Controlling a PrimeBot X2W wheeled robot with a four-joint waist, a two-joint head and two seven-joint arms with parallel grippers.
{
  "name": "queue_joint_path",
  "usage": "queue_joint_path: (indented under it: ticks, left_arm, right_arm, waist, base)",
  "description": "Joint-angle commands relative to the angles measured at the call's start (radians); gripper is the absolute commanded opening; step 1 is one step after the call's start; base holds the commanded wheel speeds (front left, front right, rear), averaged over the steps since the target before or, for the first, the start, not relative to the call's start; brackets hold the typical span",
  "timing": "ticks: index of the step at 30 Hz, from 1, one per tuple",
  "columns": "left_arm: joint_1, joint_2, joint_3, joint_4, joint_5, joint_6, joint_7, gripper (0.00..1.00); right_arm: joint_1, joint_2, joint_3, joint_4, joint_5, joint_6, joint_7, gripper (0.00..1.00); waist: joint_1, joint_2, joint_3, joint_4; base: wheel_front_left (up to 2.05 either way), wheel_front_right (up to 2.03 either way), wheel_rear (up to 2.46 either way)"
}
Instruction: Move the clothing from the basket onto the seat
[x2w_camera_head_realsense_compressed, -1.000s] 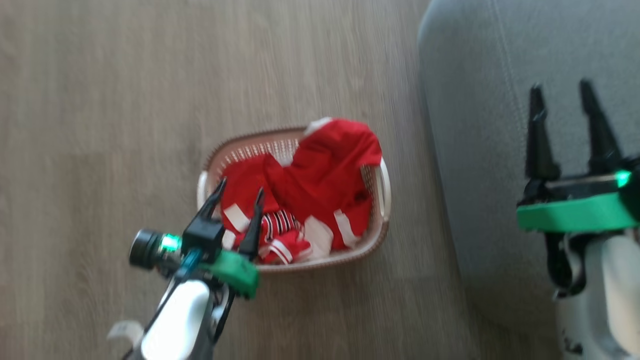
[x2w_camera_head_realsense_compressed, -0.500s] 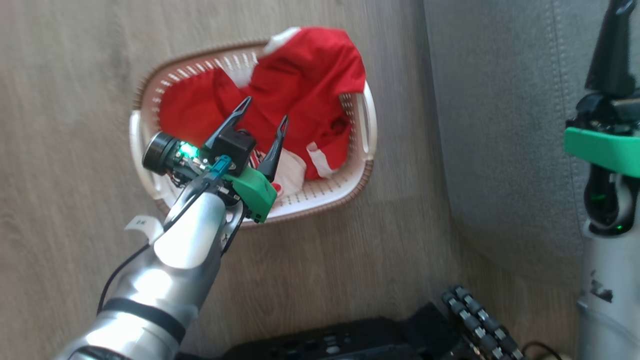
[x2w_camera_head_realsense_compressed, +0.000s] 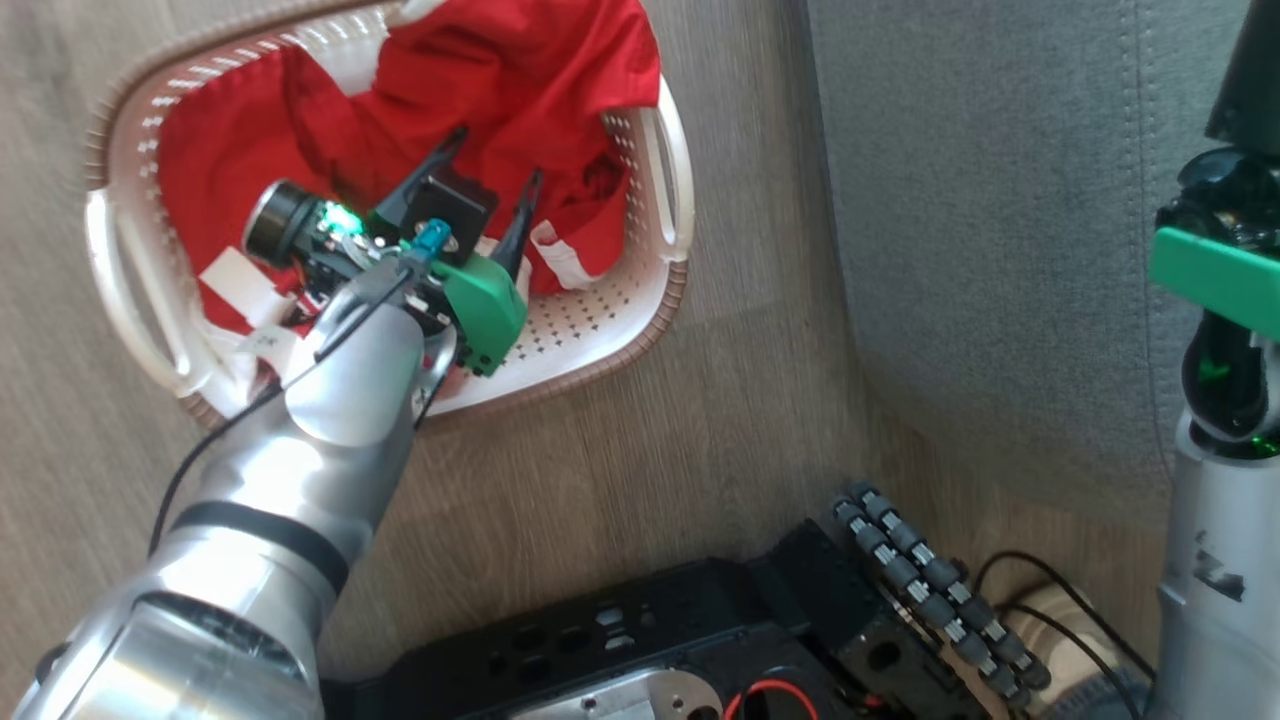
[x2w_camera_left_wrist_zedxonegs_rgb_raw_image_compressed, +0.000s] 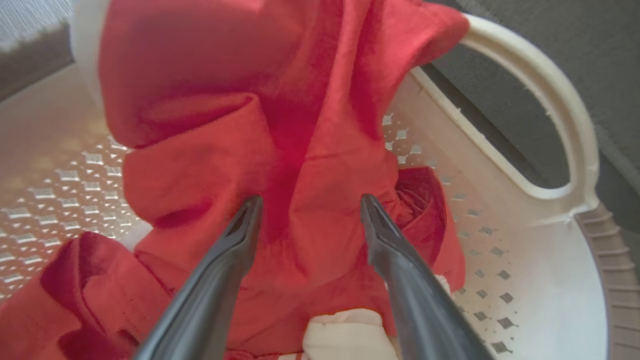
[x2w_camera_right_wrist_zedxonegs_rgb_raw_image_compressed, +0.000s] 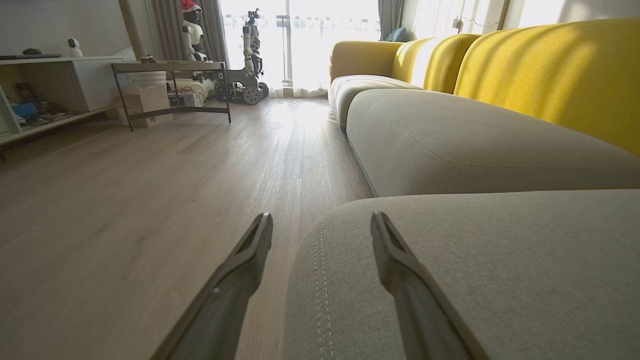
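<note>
Head view: my left hand (x2w_camera_head_realsense_compressed: 497, 155) hangs over the clothing (x2w_camera_head_realsense_compressed: 520, 70), which lies heaped in the basket (x2w_camera_head_realsense_compressed: 600, 330) on the floor (x2w_camera_head_realsense_compressed: 620, 470), just beside the seat (x2w_camera_head_realsense_compressed: 1000, 250). Left wrist view: its fingers are spread wide either side of a raised red fold, with nothing gripped. Right wrist view: my right hand (x2w_camera_right_wrist_zedxonegs_rgb_raw_image_compressed: 321, 220) is spread wide and empty above the seat's stitched edge.

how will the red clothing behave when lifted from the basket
Probably floppy: the clothing lies in soft folds, so it should hang and trail from a pinch. Likely light, as the fabric looks thin. It drapes over the basket rim, so it may snag or tug the basket on lifting.
</note>
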Motion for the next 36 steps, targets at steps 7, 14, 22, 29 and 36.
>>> queue_joint_path:
  ticks: [7,14,22,29,36]
  left_arm:
    - [-0.05,0.012,-0.004,0.078,-0.018,0.011,-0.008,1.0]
    - [-0.054,0.012,-0.033,0.101,-0.044,-0.005,-0.002,0.0]
    - [-0.043,0.012,-0.075,0.088,-0.065,0.0,-0.01,0.0]
    - [0.012,0.012,-0.09,0.04,-0.12,0.006,-0.03,0.0]
    - [0.067,0.012,-0.115,-0.075,-0.185,0.009,-0.039,0.0]
  right_arm:
    - [0.012,0.0,0.019,-0.056,0.018,0.0,-0.005,1.0]
    - [0.015,0.0,0.028,-0.049,0.021,0.0,-0.005,1.0]
    - [0.014,0.0,0.023,-0.034,0.017,0.0,-0.005,1.0]
    - [0.023,0.0,0.027,0.007,0.008,0.0,-0.005,1.0]
    - [0.057,0.0,0.053,0.073,-0.005,0.0,-0.005,1.0]
  waist:
    - [-0.0002,0.0001,0.06,-0.034]
    - [-0.0002,0.0001,0.054,-0.048]
    - [-0.0002,0.0001,0.03,-0.043]
    - [-0.0002,0.0001,-0.065,-0.013]
    - [-0.0002,0.0001,-0.225,0.028]
  base:
    - [0.0,0.0,0.0]
    - [0.0,0.0,0.0]
    - [0.0,0.0,0.0]
    - [0.0,0.0,0.0]
    - [0.0,0.0,0.0]
